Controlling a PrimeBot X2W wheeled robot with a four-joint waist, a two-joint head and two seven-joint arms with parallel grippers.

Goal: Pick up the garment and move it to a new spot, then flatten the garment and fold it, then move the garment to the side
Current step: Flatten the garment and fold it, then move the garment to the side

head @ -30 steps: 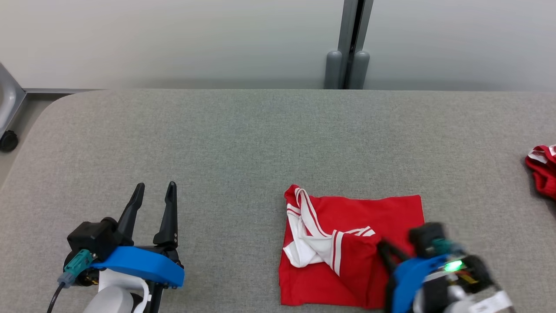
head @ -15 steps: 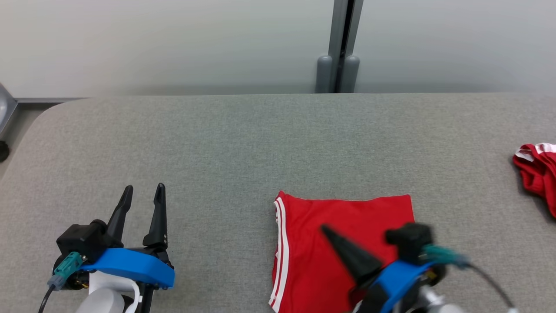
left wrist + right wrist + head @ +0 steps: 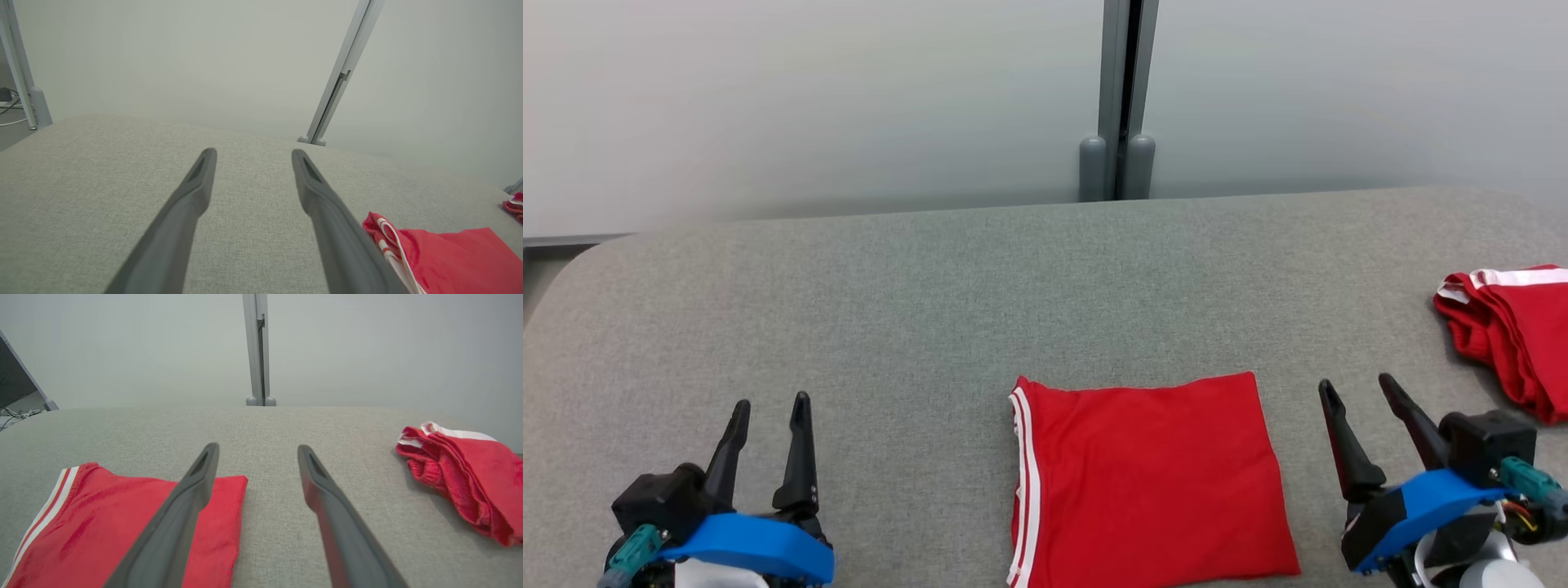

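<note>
**Head view.** The garment (image 3: 1147, 478) lies flat on the bench (image 3: 931, 286) as a tidy red rectangle. It sits between the two claws, just beside the right claw (image 3: 1356, 382) and well apart from the left claw (image 3: 772, 402). Both claws stand with fingers apart and hold nothing. Two white stripes run down the garment's edge on the left claw's side. The surface is smooth, with no loose flap showing. A second red bundle (image 3: 1511, 327) lies crumpled beyond the right claw, on its outer side.

**Left wrist view.** The left claw (image 3: 253, 152) is spread over bare bench. The garment's striped corner (image 3: 449, 257) shows off to its right, clear of the fingers.

**Right wrist view.** The right claw (image 3: 257, 446) is spread. Its left finger passes over the garment's corner (image 3: 122, 522), but contact cannot be confirmed. The bundle (image 3: 461, 469) lies to its right.

**Assessment.** The folding appears complete and the move to the side is outstanding.

**Recommendation.**
- Pinch all layers together at one edge, ideally with one claw on each of two opposite edges.
- Carry the garment low and level so the fold does not fall open.
- Set it down clear of the bundle.
</note>
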